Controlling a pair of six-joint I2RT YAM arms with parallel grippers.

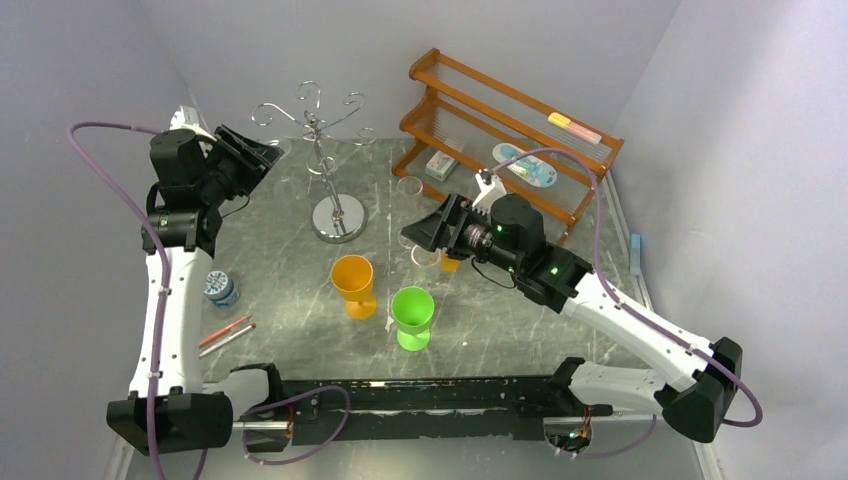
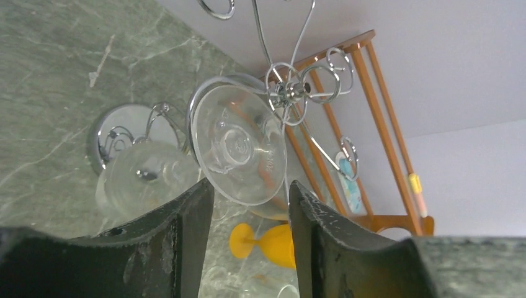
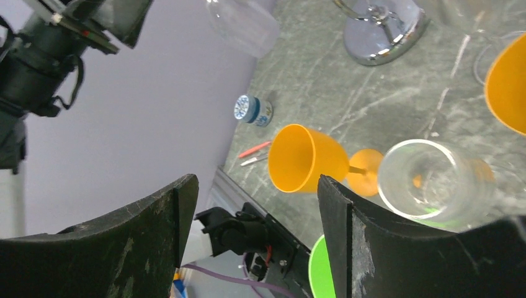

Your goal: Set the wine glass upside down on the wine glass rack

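Hanging on the rack (image 2: 288, 92), wine glass (image 2: 239, 146) sits just beyond left hand (image 2: 250, 186).

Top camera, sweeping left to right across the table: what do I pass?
Blue-and-white jar → orange goblet → green goblet → wooden shelf. The wine glass rack overlaps the orange goblet sideways, so it is left out.

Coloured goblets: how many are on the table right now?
3. An orange goblet stands mid-table, a green goblet beside it, and a second orange goblet sits mostly hidden under the right gripper. Others may be hidden.
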